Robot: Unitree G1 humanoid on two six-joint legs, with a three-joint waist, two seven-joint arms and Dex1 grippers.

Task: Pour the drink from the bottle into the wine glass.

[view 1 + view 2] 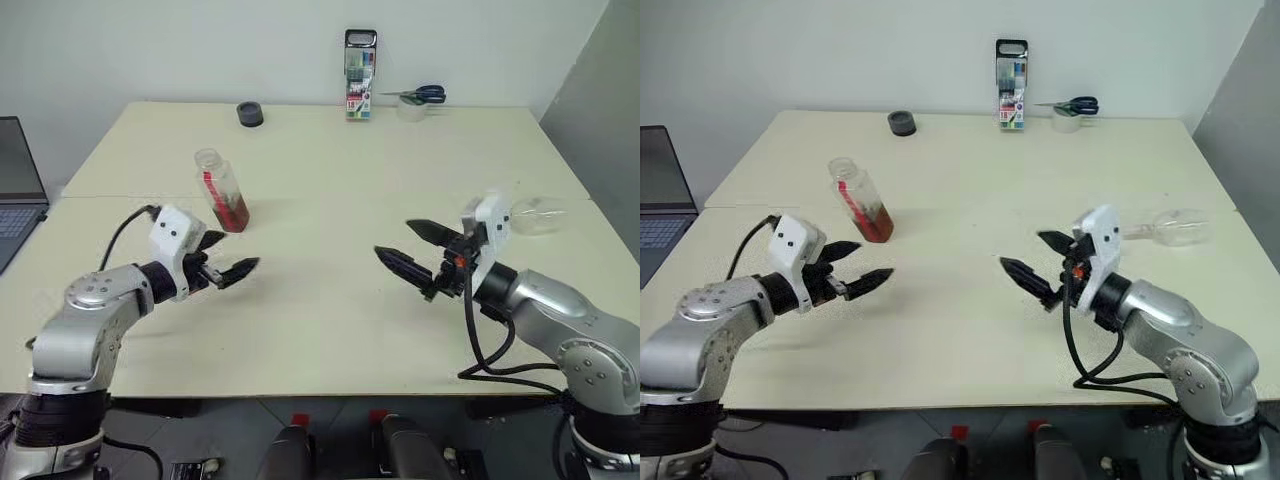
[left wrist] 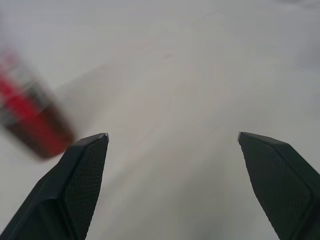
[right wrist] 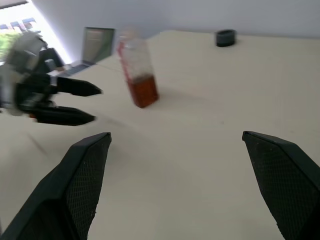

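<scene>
The bottle stands uncapped on the table's left half, with the reddish-brown drink filling its lower part. My left gripper hovers open just in front of it, pointing right, nothing between its fingers. The bottle sits blurred beside the left fingers in the left wrist view. The wine glass lies on its side at the right, stem toward the middle. My right gripper is open and empty in front of the glass, pointing left. The right wrist view looks across at the bottle and the left gripper.
A dark round lid, a marker pack and scissors on a tape roll line the table's far edge. A laptop sits off the left side. The table is bare between the grippers.
</scene>
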